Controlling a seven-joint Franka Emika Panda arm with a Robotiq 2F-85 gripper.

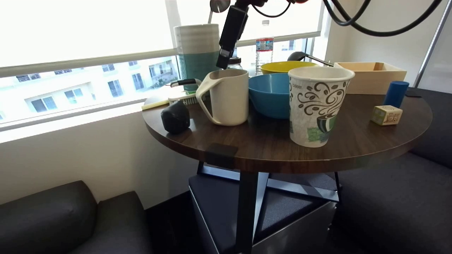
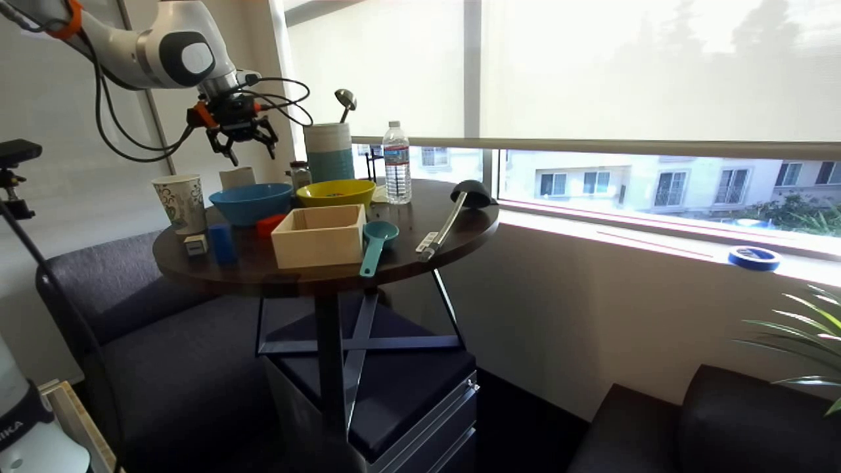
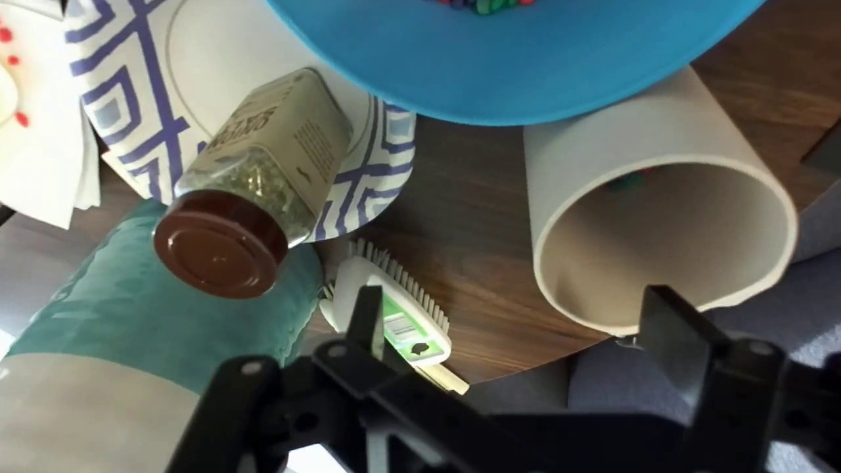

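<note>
The jaws are hanging wide apart above the bench [image 3: 493, 289], gripping nothing. At right of the wrist view, the mug [image 3: 611, 144], apparently nearest them, is standing upright beside the bowl [image 3: 519, 79]; its broad base is presumably giving it stability.

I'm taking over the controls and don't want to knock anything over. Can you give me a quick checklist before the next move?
1. End effector open: ok, jaws wide apart.
2. Nothing gripped: ok, no object between the jaws.
3. Beige mug upright: ok, standing on the table.
4. Beige mug empty: cannot tell; a small green and red patch shows inside.
5. Room around the mug: not ok; the blue bowl crowds it, its rim overlapping the mug in the wrist view.
6. Spice jar capped: ok, brown lid on.
</note>
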